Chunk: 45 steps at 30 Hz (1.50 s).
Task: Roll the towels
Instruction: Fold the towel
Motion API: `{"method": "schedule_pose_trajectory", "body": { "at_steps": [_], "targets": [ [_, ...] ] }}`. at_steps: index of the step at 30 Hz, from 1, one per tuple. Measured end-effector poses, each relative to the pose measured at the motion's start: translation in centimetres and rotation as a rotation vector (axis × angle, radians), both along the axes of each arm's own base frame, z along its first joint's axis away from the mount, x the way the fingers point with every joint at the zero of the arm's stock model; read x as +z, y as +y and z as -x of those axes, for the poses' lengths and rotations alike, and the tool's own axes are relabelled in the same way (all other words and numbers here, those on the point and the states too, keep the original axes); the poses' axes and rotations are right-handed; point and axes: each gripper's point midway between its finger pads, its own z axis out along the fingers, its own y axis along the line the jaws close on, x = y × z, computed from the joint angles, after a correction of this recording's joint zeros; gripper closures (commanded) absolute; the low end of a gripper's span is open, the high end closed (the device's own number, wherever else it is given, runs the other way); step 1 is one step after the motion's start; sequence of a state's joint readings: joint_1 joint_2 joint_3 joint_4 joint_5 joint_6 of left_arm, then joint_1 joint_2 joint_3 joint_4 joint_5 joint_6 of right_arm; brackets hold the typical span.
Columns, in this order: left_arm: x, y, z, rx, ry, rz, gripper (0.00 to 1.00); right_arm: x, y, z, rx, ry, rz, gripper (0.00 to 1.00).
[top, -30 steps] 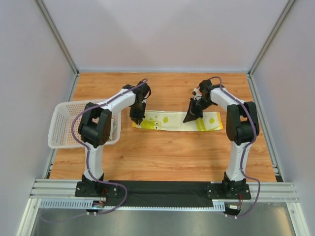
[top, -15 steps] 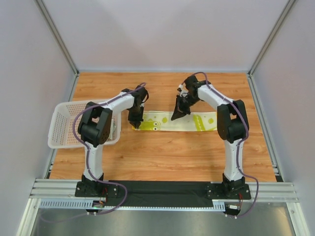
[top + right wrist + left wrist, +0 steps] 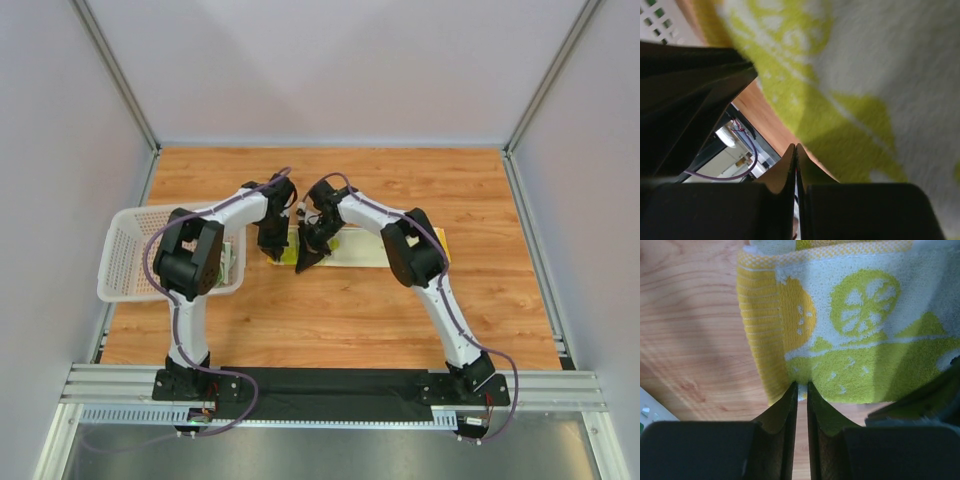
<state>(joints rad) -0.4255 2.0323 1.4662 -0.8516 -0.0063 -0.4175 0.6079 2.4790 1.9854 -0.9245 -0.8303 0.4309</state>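
Note:
A lime-yellow towel with citrus prints lies as a long folded strip on the wood table. My left gripper stands at its left end, and in the left wrist view the jaws are pinched on the near edge of the towel. My right gripper sits just to the right of the left one, over the same end. Its jaws are shut with nothing between them, just above the towel. A bit of green and white cloth shows in the basket, mostly hidden by my left arm.
A white mesh basket stands at the table's left edge, close to my left arm; its mesh shows in the right wrist view. My right arm reaches across the towel's middle. Grey walls enclose the table.
My right gripper has swept left along the towel from its right part to its left end, staying shut. The left gripper has stayed in place at the towel's left end.

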Motion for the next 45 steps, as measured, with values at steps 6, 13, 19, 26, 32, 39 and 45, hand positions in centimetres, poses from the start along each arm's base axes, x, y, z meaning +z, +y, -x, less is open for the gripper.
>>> {"method": "schedule_pose_trajectory", "body": {
  "at_steps": [6, 13, 19, 26, 32, 39, 45],
  "targets": [
    [0.0, 0.4, 0.4, 0.004, -0.009, -0.003, 0.82, -1.3, 0.4, -1.3, -0.023, 0.009, -0.024, 1.00],
    [0.0, 0.6, 0.6, 0.008, -0.016, -0.007, 0.82, -1.7, -2.6, -2.7, -0.049, -0.002, -0.056, 1.00],
    [0.0, 0.7, 0.6, 0.010, -0.018, -0.010, 0.82, -1.8, -7.2, -0.9, -0.085, 0.002, -0.018, 1.00],
    [0.0, 1.5, 0.8, 0.018, -0.009, -0.041, 0.82, -1.9, -13.1, -0.3, -0.203, 0.018, 0.058, 1.00],
    [0.0, 1.7, 0.8, 0.023, -0.006, -0.046, 0.83, -1.8, -20.0, -2.7, -0.413, 0.043, 0.076, 1.00],
    [0.0, 1.8, 0.8, 0.023, -0.006, -0.048, 0.83, -1.7, -26.1, -3.2, -0.599, 0.065, 0.104, 1.00],
    [0.0, 1.9, 0.8, 0.024, -0.004, -0.052, 0.83, -1.7, -29.4, -2.1, -0.695, 0.100, 0.199, 1.00]
  ]
}}
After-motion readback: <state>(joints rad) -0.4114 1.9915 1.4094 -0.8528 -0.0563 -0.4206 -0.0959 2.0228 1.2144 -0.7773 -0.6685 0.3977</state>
